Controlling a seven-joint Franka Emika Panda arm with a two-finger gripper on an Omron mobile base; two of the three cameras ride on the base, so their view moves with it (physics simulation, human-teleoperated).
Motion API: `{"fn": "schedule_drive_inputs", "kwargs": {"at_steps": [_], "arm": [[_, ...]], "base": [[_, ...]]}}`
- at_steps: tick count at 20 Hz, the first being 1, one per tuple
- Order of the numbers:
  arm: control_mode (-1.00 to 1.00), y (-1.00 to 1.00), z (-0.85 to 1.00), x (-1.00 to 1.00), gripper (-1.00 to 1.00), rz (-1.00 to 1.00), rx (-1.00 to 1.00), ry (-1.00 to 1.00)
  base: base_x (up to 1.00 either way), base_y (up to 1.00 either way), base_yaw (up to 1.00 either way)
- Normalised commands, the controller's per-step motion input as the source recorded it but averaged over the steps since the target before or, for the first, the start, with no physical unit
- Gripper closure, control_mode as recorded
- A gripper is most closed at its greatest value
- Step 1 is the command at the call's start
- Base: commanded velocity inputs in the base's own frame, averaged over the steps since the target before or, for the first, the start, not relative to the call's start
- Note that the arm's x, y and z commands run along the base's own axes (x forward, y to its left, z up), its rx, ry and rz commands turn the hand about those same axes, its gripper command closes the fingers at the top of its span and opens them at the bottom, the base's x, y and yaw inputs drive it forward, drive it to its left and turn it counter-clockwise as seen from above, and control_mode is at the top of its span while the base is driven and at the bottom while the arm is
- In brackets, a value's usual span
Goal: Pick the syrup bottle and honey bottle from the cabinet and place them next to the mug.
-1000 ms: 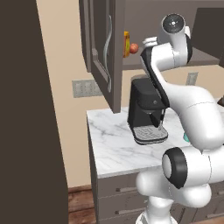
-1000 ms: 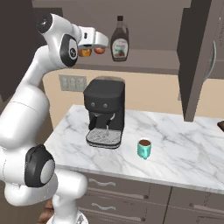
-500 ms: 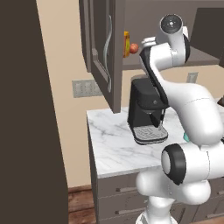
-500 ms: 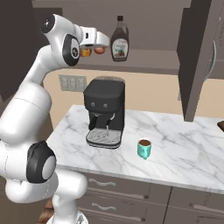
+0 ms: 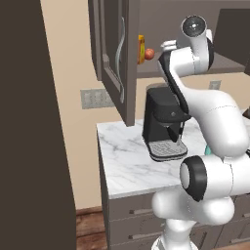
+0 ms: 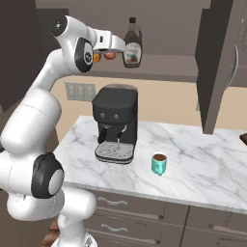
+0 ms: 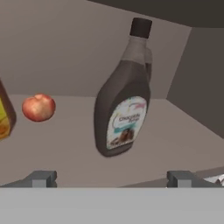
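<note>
Up on the shelf of the cabinet (image 5: 117,58), you can see the syrup bottle (image 7: 122,98) standing straight, with its label facing you. Your tool (image 7: 111,177) is right in front of it, low and near the shelf edge, and its two tips are spread wide with nothing between them. Beside the syrup bottle sits a small red apple (image 7: 38,107), and past that is the honey bottle (image 7: 4,118) at the edge of the hand view. Down below, the teal mug (image 6: 159,164) stands on the white marble table (image 6: 202,164), just beside the black coffee machine (image 6: 116,125).
</note>
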Motion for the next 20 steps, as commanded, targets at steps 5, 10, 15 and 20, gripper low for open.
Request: {"fn": "schedule_drive_inputs", "kwargs": {"at_steps": [5, 10, 15, 20], "arm": [[-1.00, -0.02, 0.00, 0.10, -1.00, -0.02, 0.01, 0.00], [-1.00, 0.00, 0.00, 0.21, -1.00, -0.07, 0.00, 0.00], [-1.00, 0.00, -0.04, 0.22, -1.00, -0.09, 0.00, 0.00], [-1.00, 0.00, -0.06, 0.14, -1.00, -0.04, 0.03, 0.00]], "base": [[0.00, 0.00, 0.00], [0.00, 0.00, 0.00], [0.00, 0.00, 0.00], [0.00, 0.00, 0.00]]}}
